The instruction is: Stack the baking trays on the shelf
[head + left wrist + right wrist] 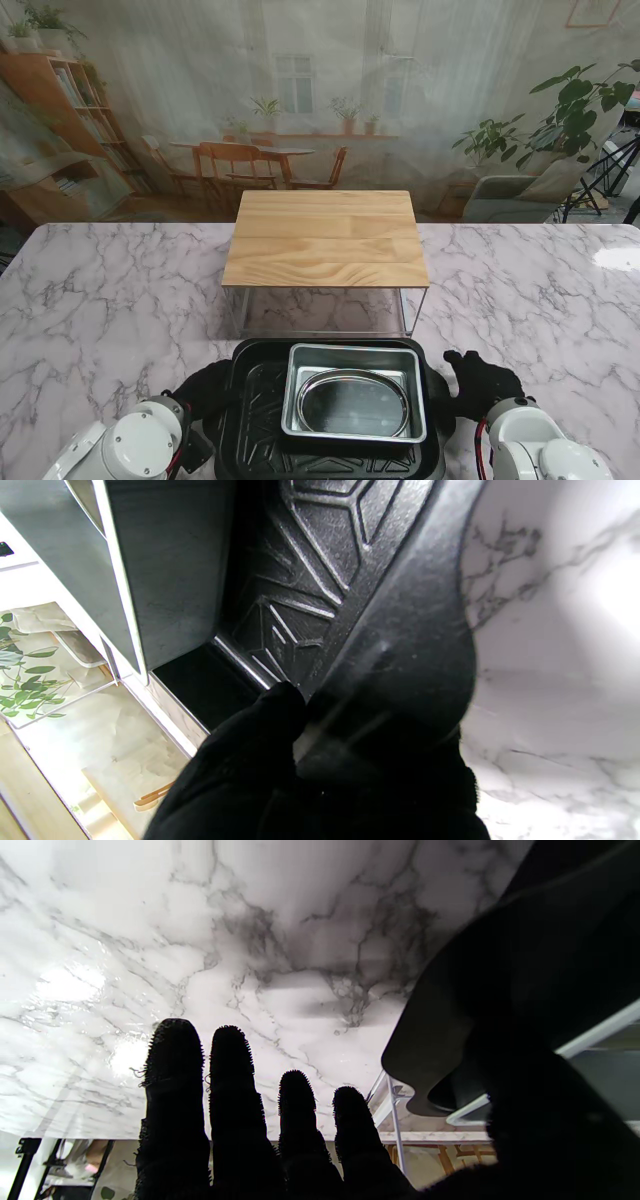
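Observation:
A black baking tray [250, 425] lies at the near edge of the table, in front of the wooden shelf [325, 240]. Inside it sits a silver rectangular tray [300, 395] holding an oval silver pan [352, 403]. My left hand [205, 388] is still part open around the black tray's left rim; in the left wrist view the gloved thumb of that hand [260, 770] is at the rim of the black tray [325, 555], next to the silver tray's wall [165, 570]. My right hand [480, 383] is beside the right rim. Its fingers [230, 1100] are straight and apart, close to the black tray's edge [525, 965].
The shelf has a wooden top on thin metal legs [408, 310], with a gap underneath it. White marble table [110, 300] stretches to both sides. A backdrop picture of a room hangs behind the table.

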